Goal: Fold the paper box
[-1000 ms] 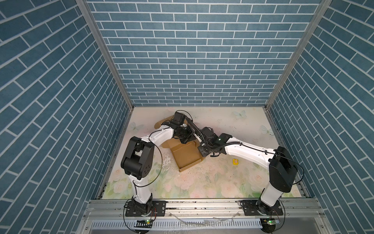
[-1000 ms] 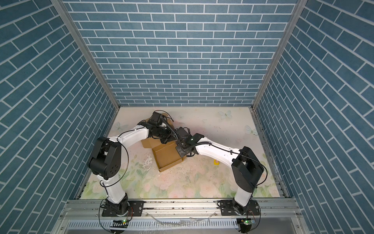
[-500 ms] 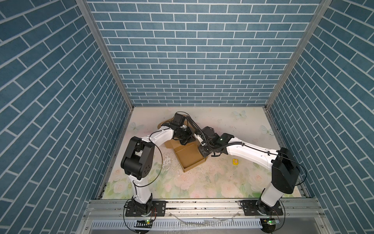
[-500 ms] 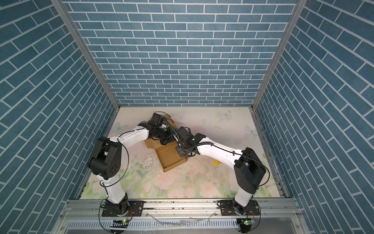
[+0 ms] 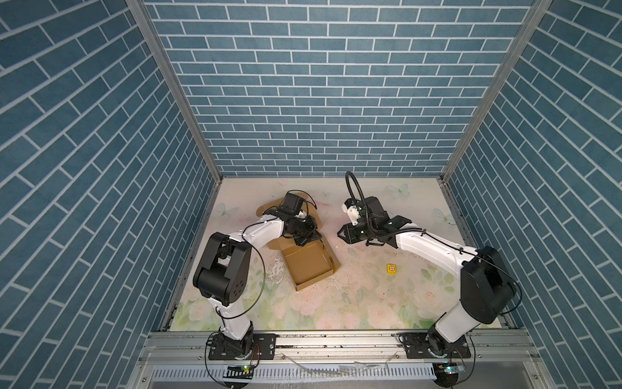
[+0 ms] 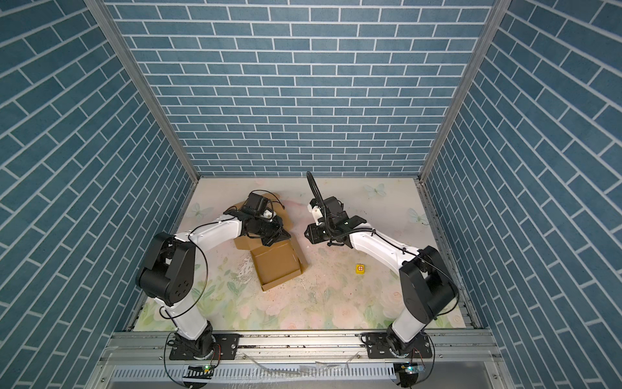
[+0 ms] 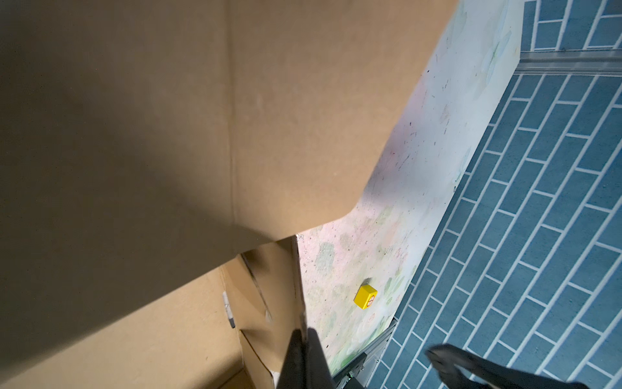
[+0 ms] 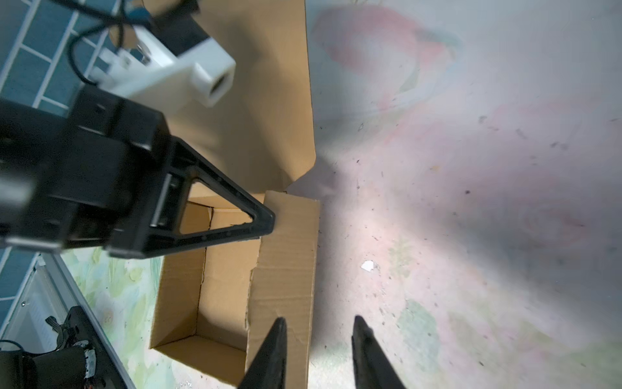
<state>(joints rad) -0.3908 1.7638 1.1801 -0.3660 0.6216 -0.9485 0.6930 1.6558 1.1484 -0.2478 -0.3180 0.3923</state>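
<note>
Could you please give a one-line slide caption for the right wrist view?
Left gripper pinches a wall of the paper box while the open right gripper hovers beside it.

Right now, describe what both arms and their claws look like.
The left arm and right arm have white links, bulky black joints and thin black cables looping alongside. A thicker black hose arches from the right arm. The left claw and right claw are black, with fingers tapering to narrow tips.
</note>
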